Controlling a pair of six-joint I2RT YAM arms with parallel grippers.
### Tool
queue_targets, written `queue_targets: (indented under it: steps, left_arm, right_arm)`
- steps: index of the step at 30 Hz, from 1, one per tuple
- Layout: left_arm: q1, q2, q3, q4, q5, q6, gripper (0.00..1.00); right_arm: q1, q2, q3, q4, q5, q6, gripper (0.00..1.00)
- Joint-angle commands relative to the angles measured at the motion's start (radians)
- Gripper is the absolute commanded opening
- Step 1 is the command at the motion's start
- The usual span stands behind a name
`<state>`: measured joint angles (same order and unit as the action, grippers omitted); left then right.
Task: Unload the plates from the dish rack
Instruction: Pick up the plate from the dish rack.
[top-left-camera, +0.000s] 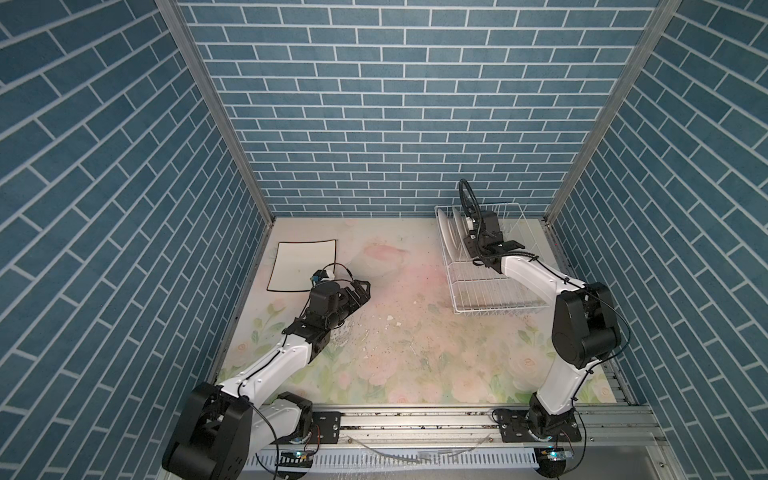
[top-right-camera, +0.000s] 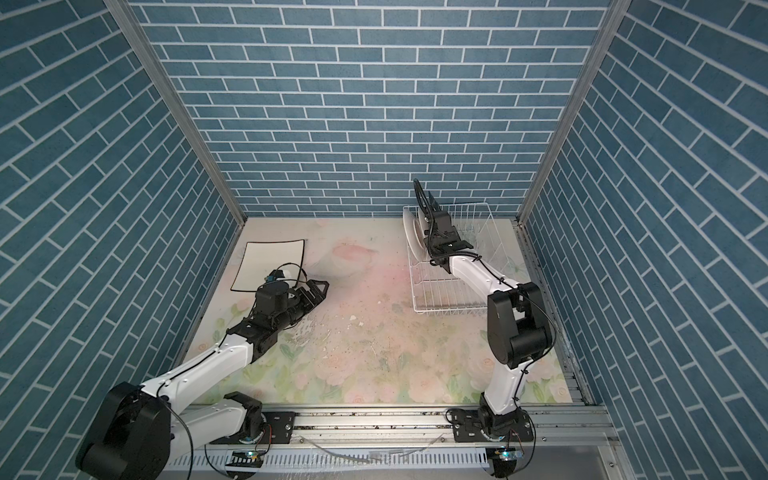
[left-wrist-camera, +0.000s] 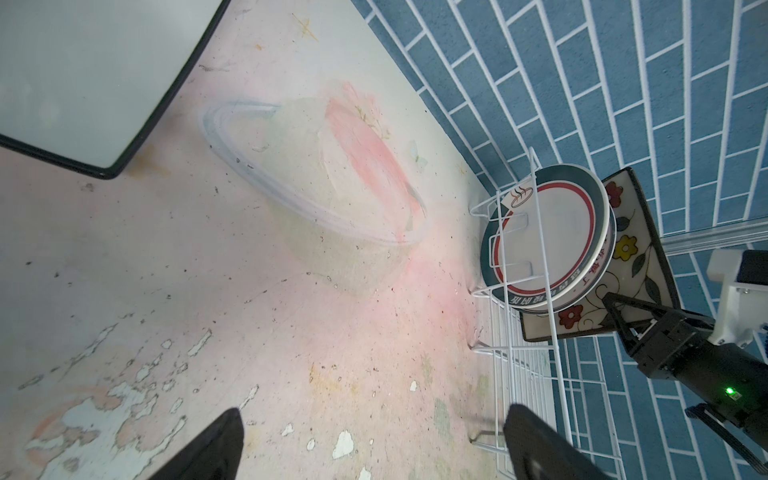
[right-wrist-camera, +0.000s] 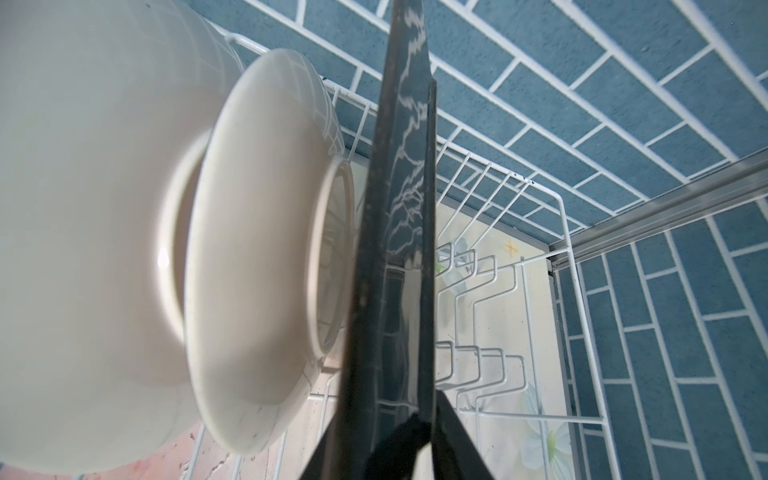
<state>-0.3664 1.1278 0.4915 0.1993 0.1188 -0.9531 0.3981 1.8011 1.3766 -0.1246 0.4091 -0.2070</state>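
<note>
In both top views the right arm's wrist and cable cover its fingertips, and the plates in the dish rack (top-left-camera: 494, 286) show only as thin pale slivers at the rack's far left end. The right wrist view gives only backs. Two round plates (right-wrist-camera: 257, 232) loom blurred and close, the nearer one cut off by the frame. The flowered plate (right-wrist-camera: 399, 208) is seen edge-on, with its painted face turned away. Red marks run along one round plate's rim in the left wrist view, too small to read. Whether the flowered plate's lower edge sits on the wires cannot be told.

The right claw (right-wrist-camera: 424, 409) is narrowing onto the flowered plate's edge. One finger lies to each side and both are still closing on it. From the left wrist view, one dark finger shows in front of the painted face near a corner.

This plate (left-wrist-camera: 631, 249) is square, cream with red and yellow flowers and dark leaves, and has a black rim and a glossy black back. It stands upright just behind the round plates (left-wrist-camera: 552, 232), which are white with a red ring and a dark outer band.

The left claw (left-wrist-camera: 376, 415) hangs over the worn floral surface (top-left-camera: 415, 332), spread wide and gripping nothing. It is beside a white square plate (top-left-camera: 301, 262) with a black rim that lies flat, well apart from the rack.
</note>
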Motion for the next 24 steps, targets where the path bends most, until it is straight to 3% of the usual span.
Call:
queue_targets:
  steps: [1,21,24]
  left_arm:
    - [-0.011,0.004,0.028,-0.003,-0.016,0.010,1.00]
    - [-0.056,0.049,0.050,0.018,-0.031,0.005,1.00]
    - [-0.060,0.055,0.052,0.019,-0.031,0.004,1.00]
  right_arm:
    - [-0.002,-0.020,-0.026,0.042,0.032,-0.025,0.28]
    - [0.005,-0.050,-0.077,0.161,0.074,0.029,0.00]
    - [0.018,-0.062,-0.093,0.182,0.094,0.037,0.00]
